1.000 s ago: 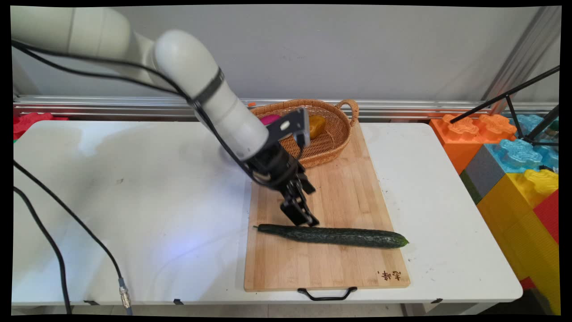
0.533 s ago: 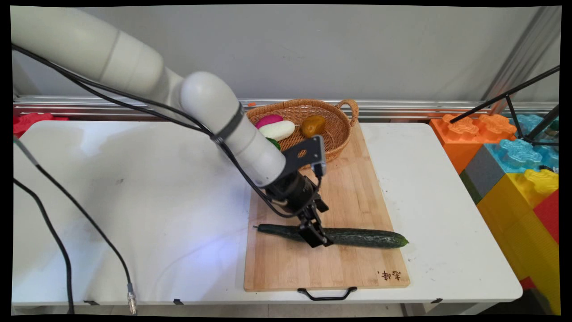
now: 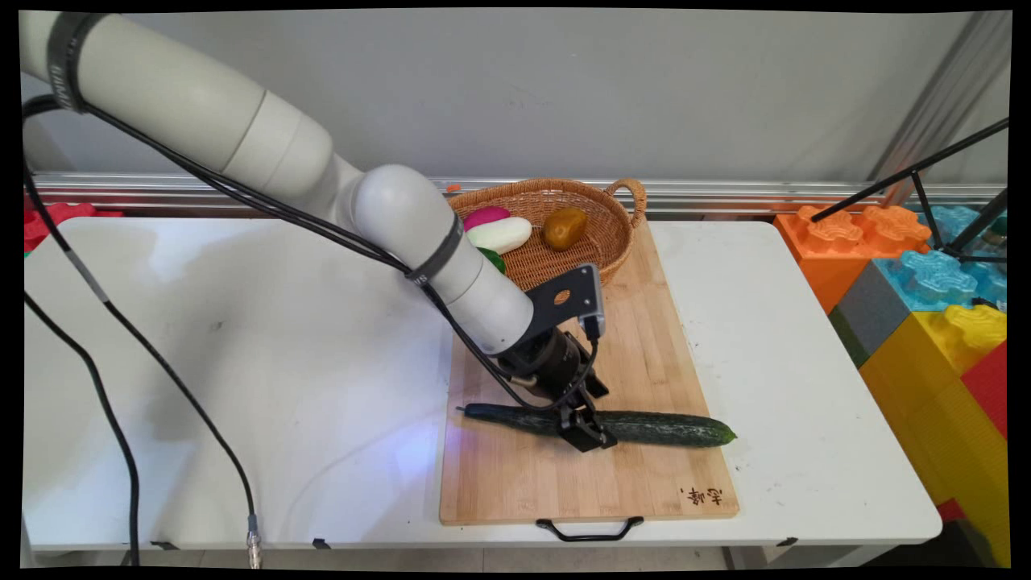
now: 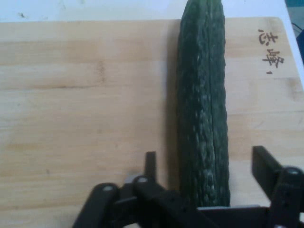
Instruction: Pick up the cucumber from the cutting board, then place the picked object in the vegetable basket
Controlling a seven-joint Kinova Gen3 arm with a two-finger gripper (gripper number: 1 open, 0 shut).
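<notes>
Hand view shows me the gripper (image 4: pixel 204 178) straddling the cucumber (image 4: pixel 203 104): one finger (image 4: pixel 150 164) stands on one side and the other (image 4: pixel 264 164) on the far side, with board showing between each finger and the dark green skin, so the fingers are spread wide and grasp nothing. The cucumber runs straight up the frame between them, lying flat on the wooden cutting board (image 4: pixel 80 109). In the main view I see the gripper (image 3: pixel 586 431) down at the cucumber (image 3: pixel 644 427) near its middle, the vegetable stretched crosswise over the front half of the cutting board (image 3: pixel 644 354), its right tip just past the board's edge. A wicker basket (image 3: pixel 604 234) sits at the board's far end with a brown vegetable (image 3: pixel 564 227), a white one (image 3: pixel 501 234) and a magenta one (image 3: pixel 483 216) inside. The board rests on the white table (image 3: pixel 242 362), with coloured blocks (image 3: pixel 926 298) off to the right.
</notes>
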